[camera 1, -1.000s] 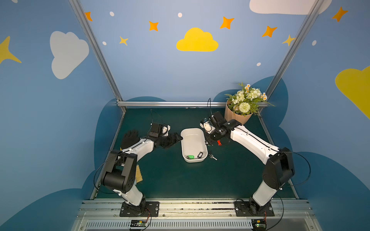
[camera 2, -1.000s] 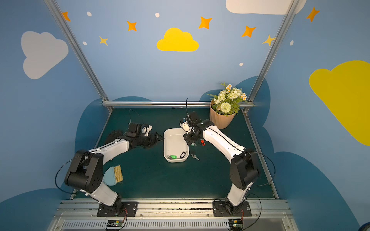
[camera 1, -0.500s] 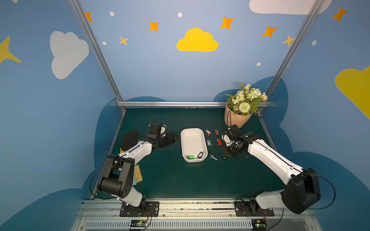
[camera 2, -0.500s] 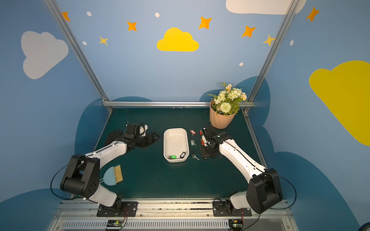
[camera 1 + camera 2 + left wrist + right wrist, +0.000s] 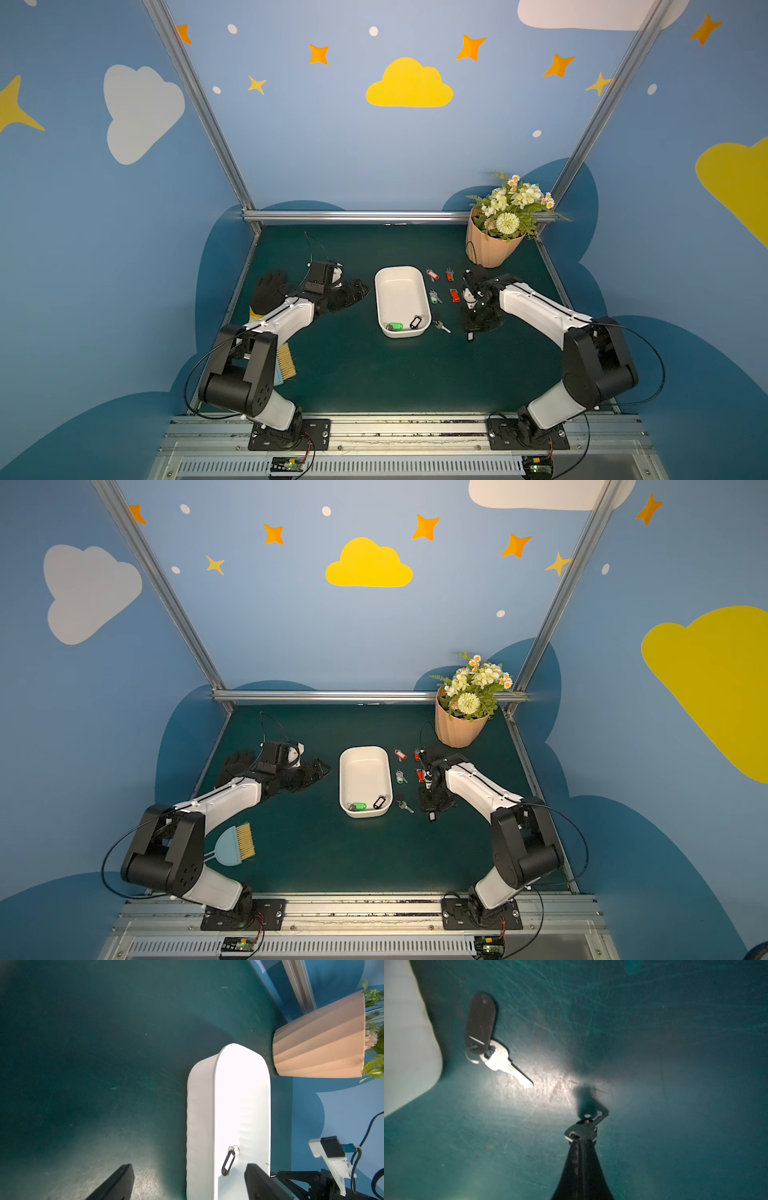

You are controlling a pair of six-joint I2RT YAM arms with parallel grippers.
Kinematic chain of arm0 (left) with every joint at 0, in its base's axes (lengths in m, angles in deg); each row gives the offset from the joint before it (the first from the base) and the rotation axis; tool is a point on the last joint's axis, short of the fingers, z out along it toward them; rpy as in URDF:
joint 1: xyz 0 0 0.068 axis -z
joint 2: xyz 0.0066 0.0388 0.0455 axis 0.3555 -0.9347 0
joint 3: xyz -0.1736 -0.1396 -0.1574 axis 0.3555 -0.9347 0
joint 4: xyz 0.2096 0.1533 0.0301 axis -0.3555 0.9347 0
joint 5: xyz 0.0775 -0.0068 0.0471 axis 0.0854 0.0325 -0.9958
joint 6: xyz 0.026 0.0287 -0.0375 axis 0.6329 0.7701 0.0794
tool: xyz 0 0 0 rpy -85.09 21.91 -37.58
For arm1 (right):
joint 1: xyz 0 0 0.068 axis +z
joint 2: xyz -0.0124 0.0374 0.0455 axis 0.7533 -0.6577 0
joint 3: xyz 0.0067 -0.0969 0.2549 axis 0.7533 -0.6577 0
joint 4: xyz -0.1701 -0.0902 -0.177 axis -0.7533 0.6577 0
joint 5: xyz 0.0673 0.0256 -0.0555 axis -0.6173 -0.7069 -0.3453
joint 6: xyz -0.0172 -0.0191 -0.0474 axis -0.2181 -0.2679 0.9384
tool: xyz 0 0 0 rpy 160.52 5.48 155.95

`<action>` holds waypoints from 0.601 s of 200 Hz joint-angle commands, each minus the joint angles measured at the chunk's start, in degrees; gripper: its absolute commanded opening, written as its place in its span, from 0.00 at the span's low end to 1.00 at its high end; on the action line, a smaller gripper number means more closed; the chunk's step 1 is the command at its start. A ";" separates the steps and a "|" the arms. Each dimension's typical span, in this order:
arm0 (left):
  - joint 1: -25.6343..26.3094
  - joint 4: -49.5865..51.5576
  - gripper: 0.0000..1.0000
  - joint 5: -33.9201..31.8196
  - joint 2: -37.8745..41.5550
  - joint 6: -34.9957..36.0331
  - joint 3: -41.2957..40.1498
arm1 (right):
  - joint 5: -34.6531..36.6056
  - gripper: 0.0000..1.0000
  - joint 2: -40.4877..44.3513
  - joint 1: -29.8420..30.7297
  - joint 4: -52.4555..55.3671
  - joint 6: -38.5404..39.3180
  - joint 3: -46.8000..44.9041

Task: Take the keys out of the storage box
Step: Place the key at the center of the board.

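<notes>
Gripping a key (image 5: pixel 580 1130) between fully closed jaws, the right claw (image 5: pixel 581 1142) hangs over the surface (image 5: pixel 353 374) near the storage box (image 5: pixel 399 269), while the left claw (image 5: pixel 189 1167) stands wide open, empty.

Twin tabletop arms, glossy white over matte black.
Wore smooth white shells on the left arm (image 5: pixel 291 318) and right arm (image 5: pixel 540 309), bulged at shoulder and elbow with black motor housings (image 5: pixel 598 365), stood screwed to flat black base plates (image 5: pixel 320 432), trailed thin black cables (image 5: pixel 663 374), carried white wrist brackets (image 5: pixel 336 1165) with black cameras, ended in tapered black fingers (image 5: pixel 116 1182).
</notes>
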 commanded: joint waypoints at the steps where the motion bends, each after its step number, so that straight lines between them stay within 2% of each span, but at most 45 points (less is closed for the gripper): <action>1: -0.19 0.02 0.89 -1.14 2.30 -0.13 -0.67 | -0.45 0.00 -3.89 -0.31 -3.25 2.24 2.76; 71: -0.16 2.20 0.90 -2.19 3.84 0.82 -0.70 | 1.28 0.00 -15.11 -0.32 -6.04 5.08 11.76; 114: -0.09 5.46 0.90 -2.11 3.92 4.03 1.65 | 2.16 0.00 -16.16 -0.32 -5.57 4.93 12.54; 120: -0.07 6.10 0.90 -2.02 3.92 4.83 2.22 | 2.21 0.07 -15.90 -0.32 -5.33 4.85 12.33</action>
